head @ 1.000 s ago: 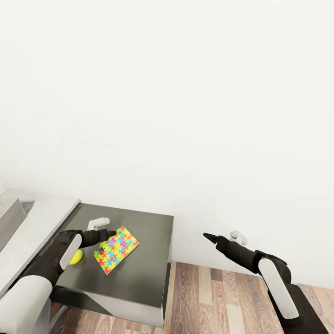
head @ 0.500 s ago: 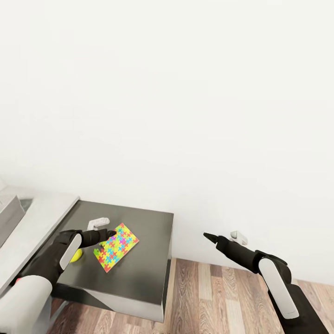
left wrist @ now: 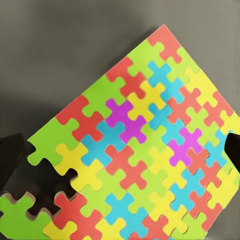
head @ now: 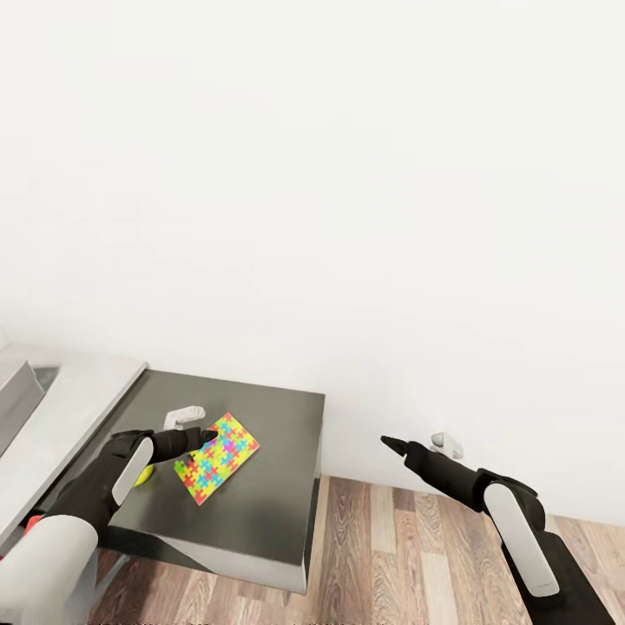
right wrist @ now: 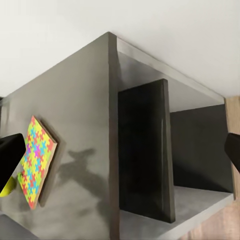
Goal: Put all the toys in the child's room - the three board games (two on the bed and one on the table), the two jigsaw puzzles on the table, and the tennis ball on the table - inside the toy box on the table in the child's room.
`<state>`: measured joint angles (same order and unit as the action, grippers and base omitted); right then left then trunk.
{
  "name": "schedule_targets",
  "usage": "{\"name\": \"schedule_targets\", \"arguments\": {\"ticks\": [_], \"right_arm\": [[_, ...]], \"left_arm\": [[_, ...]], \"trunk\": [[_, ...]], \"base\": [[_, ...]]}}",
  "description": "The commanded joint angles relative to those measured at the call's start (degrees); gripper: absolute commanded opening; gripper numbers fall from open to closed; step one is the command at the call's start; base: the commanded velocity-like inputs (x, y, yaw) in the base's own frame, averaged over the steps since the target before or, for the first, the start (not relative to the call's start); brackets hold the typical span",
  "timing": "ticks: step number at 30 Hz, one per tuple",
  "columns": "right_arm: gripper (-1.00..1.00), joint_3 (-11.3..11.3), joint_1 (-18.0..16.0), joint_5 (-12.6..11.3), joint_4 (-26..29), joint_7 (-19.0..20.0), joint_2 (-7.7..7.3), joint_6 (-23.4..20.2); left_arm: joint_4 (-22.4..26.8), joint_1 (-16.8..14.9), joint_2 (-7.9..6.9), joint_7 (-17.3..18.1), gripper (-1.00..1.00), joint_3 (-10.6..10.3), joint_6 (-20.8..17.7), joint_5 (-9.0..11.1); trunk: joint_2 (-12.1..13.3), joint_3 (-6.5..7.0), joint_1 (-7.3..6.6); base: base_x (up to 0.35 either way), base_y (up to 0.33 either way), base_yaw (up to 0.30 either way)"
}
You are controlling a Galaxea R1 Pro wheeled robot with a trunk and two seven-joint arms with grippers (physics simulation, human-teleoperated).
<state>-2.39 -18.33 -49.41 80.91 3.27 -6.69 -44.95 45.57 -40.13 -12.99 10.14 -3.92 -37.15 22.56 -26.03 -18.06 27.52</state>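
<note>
One jigsaw puzzle [head: 217,458] lies flat on the dark grey side unit [head: 269,417] of the table [head: 78,399]. My left gripper [head: 207,436] hovers open just above the puzzle's far left edge. In the left wrist view the puzzle [left wrist: 140,145] lies between the two spread fingertips [left wrist: 14,165]. The tennis ball [head: 146,473] peeks out from behind my left forearm, beside the puzzle. A corner of the toy box [head: 13,391] shows at the far left on the table. My right gripper [head: 388,444] hangs open and empty over the floor, right of the unit.
The side unit stands against a white wall, and in the right wrist view its open shelf side [right wrist: 195,150] faces my right arm. Wood-plank floor [head: 408,555] lies to the right. A small red object [head: 31,523] shows by the table's front edge.
The whole picture has shifted, so the camera moved: the table and side unit slid slightly left and up. Both arms hold their pose, and my left forearm now covers more of the ball.
</note>
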Motion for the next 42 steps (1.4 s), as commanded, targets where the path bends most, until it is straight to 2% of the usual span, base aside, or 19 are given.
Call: {"name": "schedule_targets", "arguments": {"ticks": [1,5,21,28,42], "right_arm": [[1.0,-0.04,-0.04,0.27,0.06,0.34,0.01,-0.32],[1.0,0.11,-0.04,0.39,0.01,0.34,0.01,-0.31],[1.0,0.16,-0.04,0.43,0.21,0.33,0.01,-0.31],[1.0,0.13,-0.04,0.41,0.22,0.34,0.01,-0.31],[1.0,0.07,-0.04,0.45,0.38,0.35,0.01,-0.31]], "left_arm": [[0.05,-0.04,-0.07,0.1,1.0,-0.16,0.89,0.08],[-0.26,-0.04,-0.1,0.13,1.0,-0.25,3.07,0.16],[-0.4,-0.04,-0.31,0.08,1.0,0.09,4.01,0.03],[-0.46,-0.04,-0.5,0.05,1.0,0.38,6.7,0.18],[-0.45,-0.04,-0.33,0.1,1.0,0.3,6.94,0.19]], "trunk": [[-0.1,-0.19,0.02],[-0.1,-0.57,0.02],[-0.1,-2.08,0.02],[-0.1,-2.73,0.02],[-0.1,-3.75,0.02]], "base": [[0.0,0.0,0.0],[0.0,0.0,0.0],[0.0,0.0,0.0],[0.0,0.0,0.0],[0.0,0.0,0.0]]}}
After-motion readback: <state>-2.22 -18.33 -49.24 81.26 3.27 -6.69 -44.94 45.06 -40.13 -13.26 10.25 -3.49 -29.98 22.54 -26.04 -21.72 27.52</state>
